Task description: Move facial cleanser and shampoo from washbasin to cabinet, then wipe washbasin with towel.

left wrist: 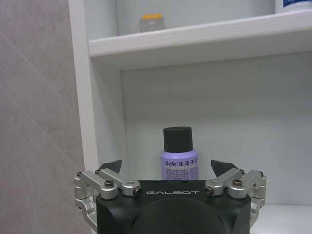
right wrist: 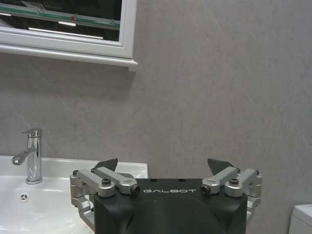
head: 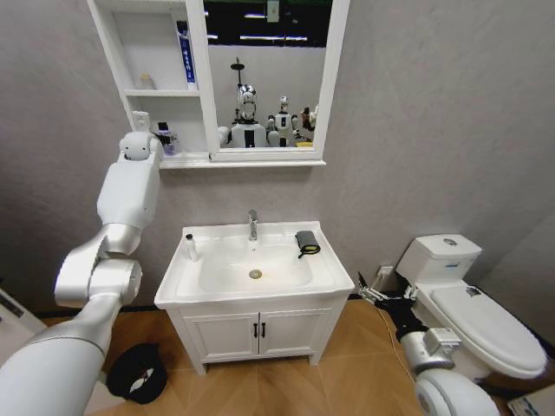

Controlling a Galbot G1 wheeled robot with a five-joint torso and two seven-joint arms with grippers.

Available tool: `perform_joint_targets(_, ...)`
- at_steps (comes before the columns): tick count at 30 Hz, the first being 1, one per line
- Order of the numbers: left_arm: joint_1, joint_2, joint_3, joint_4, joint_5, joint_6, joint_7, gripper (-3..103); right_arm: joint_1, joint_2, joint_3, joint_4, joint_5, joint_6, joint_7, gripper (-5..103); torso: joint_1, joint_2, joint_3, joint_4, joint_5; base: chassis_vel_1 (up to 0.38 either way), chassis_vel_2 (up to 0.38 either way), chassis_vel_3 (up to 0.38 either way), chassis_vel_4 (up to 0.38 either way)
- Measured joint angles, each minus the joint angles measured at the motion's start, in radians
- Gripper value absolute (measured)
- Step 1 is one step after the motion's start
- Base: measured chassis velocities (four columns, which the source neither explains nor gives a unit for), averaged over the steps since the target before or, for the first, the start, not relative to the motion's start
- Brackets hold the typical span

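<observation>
The left gripper (left wrist: pixel 166 170) stood open at the cabinet (head: pixel 117 52) in the frame's upper left, its fingers wide of a purple bottle (left wrist: pixel 179 156) on the lowest shelf. A small white bottle (head: pixel 191 247) waited on the washbasin (head: pixel 334 277), left of centre; it looked light, rigid and slick, best gripped mid-body. The towel (head: pixel 306 243) lay right of the tap. The right gripper (right wrist: pixel 163 171) hung open, lower right.

head looks down; wrists face cabinet (left wrist: pixel 195 44), washbasin (right wrist: pixel 29 204).
</observation>
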Motion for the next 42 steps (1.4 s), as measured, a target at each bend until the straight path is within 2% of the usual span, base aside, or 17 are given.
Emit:
perform_joint_targets(8, 0.085, 0.064, 0.007, -0.196, -0.105, 0.059, -0.049, 100, -0.006, 0.008, -0.002, -0.007, -0.016, 0.008, 0.001, 100, 0.0, 0.0, 0.0, -0.0001, 0.0002, 0.0, 0.0, 0.0, 0.0)
perform_joint_targets(10, 0.168, 0.117, 0.001, -0.369, -0.178, 0.108, -0.102, 100, -0.005, 0.01, -0.012, -0.011, -0.028, 0.009, 0.001, 100, 0.0, 0.0, 0.0, -0.0002, 0.0001, 0.0, 0.0, 0.0, 0.0)
perform_joint_targets(11, 0.168, 0.117, 0.001, -0.369, -0.178, 0.108, -0.102, 100, -0.005, 0.01, -0.012, -0.011, -0.028, 0.009, 0.001, 100, 0.0, 0.0, 0.0, -0.0002, 0.0001, 0.0, 0.0, 0.0, 0.0)
perform_joint_targets(14, 0.299, 0.187, -0.026, -0.57, -0.25, 0.143, -0.138, 100, -0.001, 0.011, -0.024, -0.012, -0.034, 0.006, 0.0, 100, 0.0, 0.0, 0.0, 0.0, -0.0002, 0.0, 0.0, 0.0, 0.0)
perform_joint_targets(18, 0.395, 0.227, -0.065, -0.665, -0.295, 0.151, -0.162, 100, 0.002, 0.014, -0.031, -0.016, -0.041, 0.005, 0.0, 100, 0.0, 0.0, 0.0, 0.0001, 0.0003, 0.0, 0.0, 0.0, 0.0)
perform_joint_targets(19, 0.491, 0.259, -0.105, -0.738, -0.335, 0.148, -0.173, 100, 0.003, 0.016, -0.037, -0.019, -0.043, 0.004, 0.0, 100, 0.0, 0.0, 0.0, 0.0, 0.0001, 0.0, 0.0, 0.0, 0.0)
perform_joint_targets(21, 0.672, 0.281, -0.173, -0.824, -0.344, 0.108, -0.158, 100, 0.004, 0.018, -0.046, -0.024, -0.044, -0.001, 0.0, 100, 0.0, 0.0, 0.0, 0.0003, 0.0003, 0.0, 0.0, 0.0, 0.0)
perform_joint_targets(22, 0.672, 0.281, -0.173, -0.824, -0.344, 0.108, -0.158, 100, 0.004, 0.018, -0.046, -0.024, -0.044, -0.001, 0.0, 100, 0.0, 0.0, 0.0, 0.0003, 0.0003, 0.0, 0.0, 0.0, 0.0)
perform_joint_targets(24, 0.813, 0.27, -0.217, -0.87, -0.312, 0.058, -0.13, 100, 0.007, 0.016, -0.05, -0.03, -0.044, -0.002, 0.0, 100, 0.0, 0.0, 0.0, 0.0003, -0.0008, 0.0, 0.0, 0.0, 0.0)
perform_joint_targets(25, 0.813, 0.27, -0.217, -0.87, -0.312, 0.058, -0.13, 100, 0.007, 0.016, -0.05, -0.03, -0.044, -0.002, 0.0, 100, 0.0, 0.0, 0.0, 0.0003, -0.0008, 0.0, 0.0, 0.0, 0.0)
perform_joint_targets(28, 0.994, 0.209, -0.254, -0.88, -0.218, -0.139, -0.093, 100, 0.005, 0.004, -0.049, -0.037, -0.043, 0.0, 0.0, 100, 0.0, 0.0, 0.0, -0.0001, -0.0001, 0.0, 0.0, 0.0, 0.0)
perform_joint_targets(29, 0.994, 0.209, -0.254, -0.88, -0.218, -0.139, -0.093, 100, 0.005, 0.004, -0.049, -0.037, -0.043, 0.0, 0.0, 100, 0.0, 0.0, 0.0, -0.0001, -0.0001, 0.0, 0.0, 0.0, 0.0)
perform_joint_targets(30, 1.031, 0.186, -0.259, -0.865, -0.186, -0.194, -0.078, 100, 0.003, 0.003, -0.048, -0.039, -0.041, 0.0, -0.001, 100, 0.0, 0.0, 0.0, -0.0003, 0.0, 0.0, 0.0, 0.0, 0.0)
perform_joint_targets(32, 1.086, 0.157, -0.263, -0.842, -0.151, -0.249, -0.054, 100, 0.003, 0.005, -0.046, -0.042, -0.041, 0.003, -0.001, 100, 0.0, 0.0, 0.0, -0.0003, 0.0003, 0.0, 0.0, 0.0, 0.0)
perform_joint_targets(33, 1.086, 0.157, -0.263, -0.842, -0.151, -0.249, -0.054, 100, 0.003, 0.005, -0.046, -0.042, -0.041, 0.003, -0.001, 100, 0.0, 0.0, 0.0, -0.0003, 0.0003, 0.0, 0.0, 0.0, 0.0)
perform_joint_targets(35, 1.135, 0.131, -0.265, -0.817, -0.101, -0.297, -0.031, 100, 0.002, 0.011, -0.045, -0.046, -0.041, 0.008, -0.002, 100, 0.0, 0.0, 0.0, -0.0005, 0.0003, 0.0, 0.0, 0.0, 0.0)
perform_joint_targets(42, 1.22, 0.11, -0.273, -0.82, -0.06, -0.316, 0.001, 100, 0.005, 0.016, -0.046, -0.055, -0.04, 0.016, -0.004, 100, 0.0, 0.0, 0.0, 0.0001, 0.0006, 0.0, 0.0, 0.0, 0.0)
